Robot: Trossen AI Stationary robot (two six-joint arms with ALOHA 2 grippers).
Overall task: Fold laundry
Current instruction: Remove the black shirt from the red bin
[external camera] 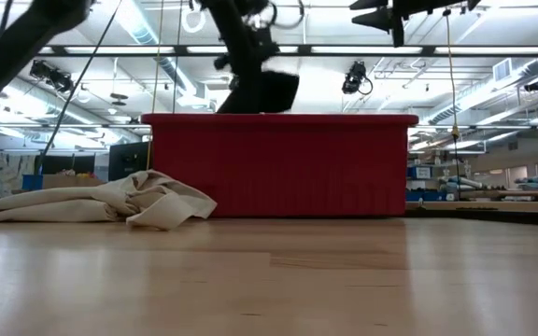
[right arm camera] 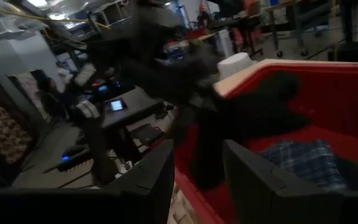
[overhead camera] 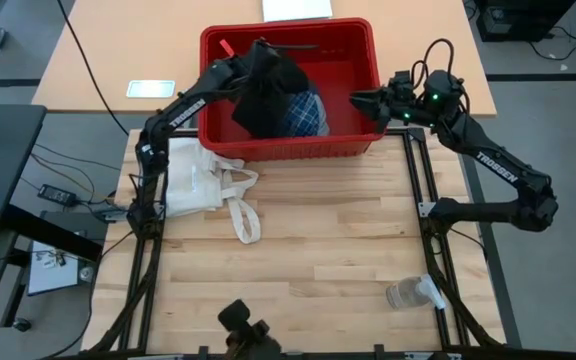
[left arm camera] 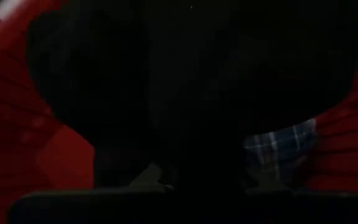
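A red bin [overhead camera: 358, 40] stands at the table's far middle. In it lies the blue-and-white plaid shirt [overhead camera: 306, 115]. Above the bin's left half my left gripper [overhead camera: 258, 52] is shut on the black garment [overhead camera: 268, 92], which hangs from it as a dark bunch [external camera: 267, 91] over the bin's rim. The black cloth fills the left wrist view [left arm camera: 179, 93], with the plaid shirt [left arm camera: 281, 146] showing below it. My right gripper [overhead camera: 360, 100] hovers open over the bin's right side, nothing between its fingers [right arm camera: 197, 149]. My left gripper holds the black garment by a bunched upper part [overhead camera: 261, 62], coming slantwise down from the table's left. The cloth itself hides the place of contact in the wrist view. The garment hangs slack below the fingers, its lower end down inside the bin by the plaid shirt.
A cream tote bag [overhead camera: 203, 180] with long straps lies crumpled on the table left of the bin, also in the low view [external camera: 101, 201]. A clear plastic bottle [overhead camera: 413, 292] lies near the front right. The wood table's near half is otherwise bare.
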